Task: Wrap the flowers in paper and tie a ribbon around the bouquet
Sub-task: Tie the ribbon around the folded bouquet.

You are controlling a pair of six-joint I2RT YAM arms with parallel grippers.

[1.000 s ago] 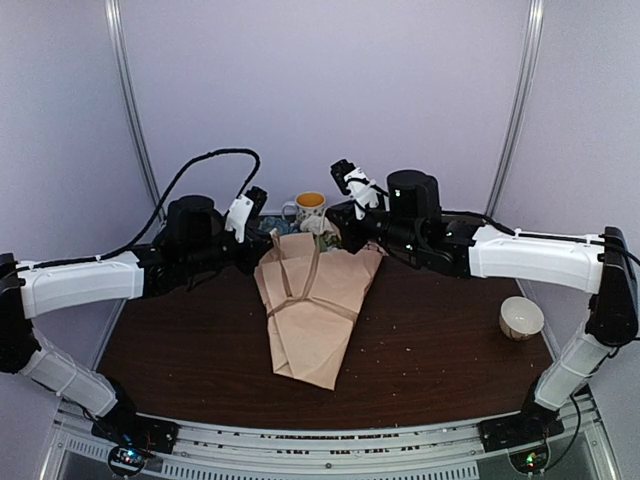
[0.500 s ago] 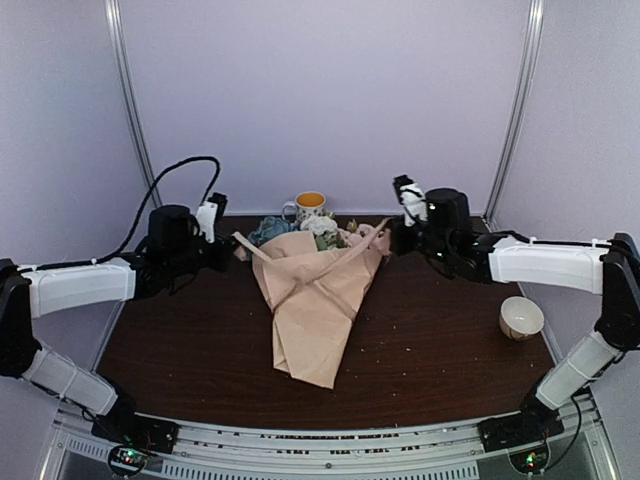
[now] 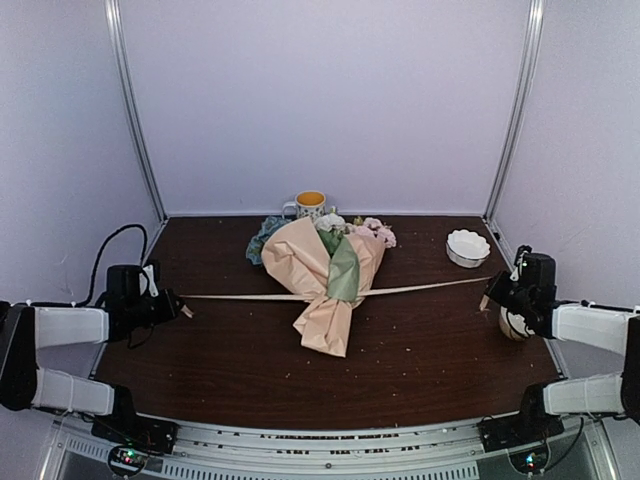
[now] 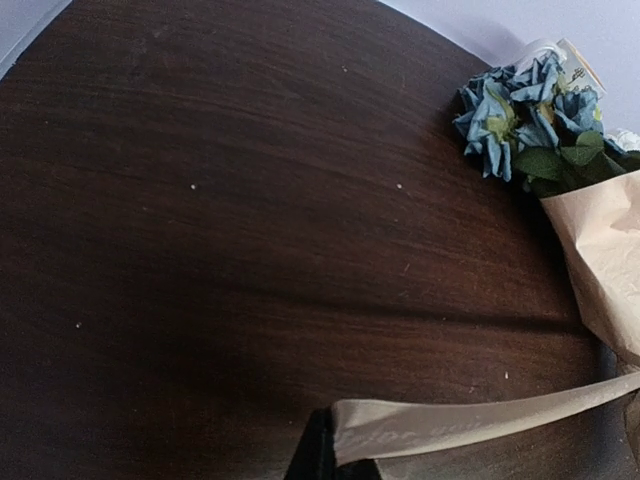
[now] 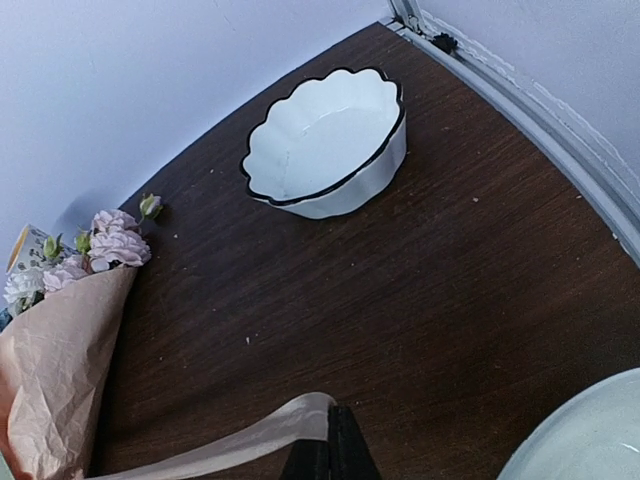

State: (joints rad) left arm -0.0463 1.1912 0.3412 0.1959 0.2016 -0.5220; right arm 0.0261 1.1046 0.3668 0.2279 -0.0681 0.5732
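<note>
A taut ribbon (image 3: 430, 288) runs across the tabletop (image 3: 200, 360) from the left end effector (image 3: 183, 310) to the right end effector (image 3: 487, 297) and bars the way from front to back. The bouquet (image 3: 325, 275) lies mid-span, with a mug (image 3: 309, 205) behind it. A scalloped dish (image 3: 468, 247) stands back right, and a bowl (image 5: 590, 435) sits beside the right end effector. There is bare wood in front and at back left.

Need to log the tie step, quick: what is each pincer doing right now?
Left pincer: closed, holding the left end of the ribbon.
Right pincer: closed, holding the ribbon's right end.
</note>
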